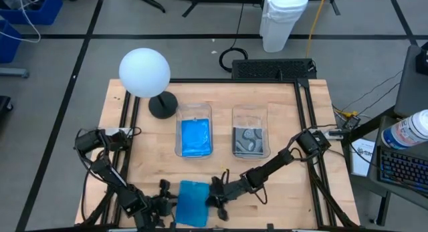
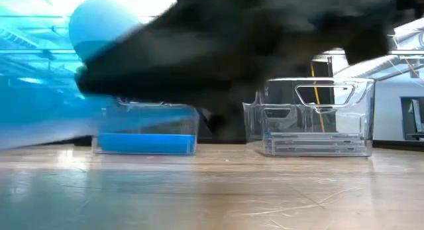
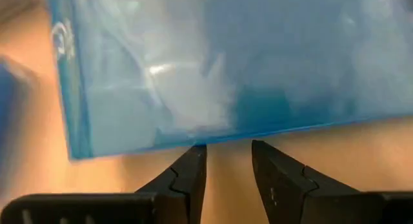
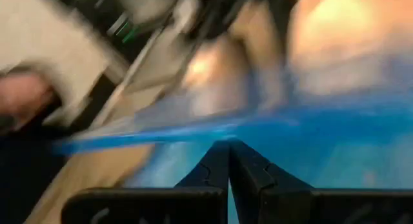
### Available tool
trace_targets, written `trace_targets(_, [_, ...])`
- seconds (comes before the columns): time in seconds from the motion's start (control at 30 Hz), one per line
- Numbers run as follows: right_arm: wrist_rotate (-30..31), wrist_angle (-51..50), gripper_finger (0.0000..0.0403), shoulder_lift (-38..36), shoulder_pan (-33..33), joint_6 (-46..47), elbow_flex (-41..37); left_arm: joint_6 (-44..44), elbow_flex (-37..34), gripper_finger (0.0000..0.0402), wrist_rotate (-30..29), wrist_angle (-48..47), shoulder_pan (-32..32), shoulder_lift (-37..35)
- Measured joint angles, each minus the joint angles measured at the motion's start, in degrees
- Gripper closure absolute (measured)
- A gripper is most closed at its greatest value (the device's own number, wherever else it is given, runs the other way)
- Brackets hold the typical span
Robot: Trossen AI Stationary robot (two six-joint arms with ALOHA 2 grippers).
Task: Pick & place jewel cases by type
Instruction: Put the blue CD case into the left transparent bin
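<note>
Bright overhead light, blurred close-ups

Right claw (image 4: 229, 153) closed, tips at blue jewel case (image 4: 335, 150) edge; wooden table (image 4: 71, 185) below.

On the wooden desk (image 1: 281, 118) stand 2 clear rectangular plastic bins, 1 holding bright blue jewel cases (image 1: 195, 137) and 1 holding clear cases with grey-black inserts (image 1: 250, 141); their numbers cannot be told. 1 blue square jewel case (image 1: 192, 202) is held up by the right claw, and 1 white globe lamp (image 1: 145, 73) stands nearby.

Overhead camera looks down at a slant; low camera faces both bins (image 2: 308, 117) across the table (image 2: 212, 190)
</note>
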Motion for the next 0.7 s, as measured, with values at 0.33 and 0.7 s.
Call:
trace_targets(0.33, [4.18,-0.04,0.0403,0.03,-0.94,0.85,0.26,0.74,0.11,0.0270,-1.68,3.12,1.92,2.07])
trace_targets(0.7, [1.53,4.07,0.0385,0.05,-0.30,-0.05,0.20,0.57,0.13,0.0270,-2.36,4.33,1.77,2.40])
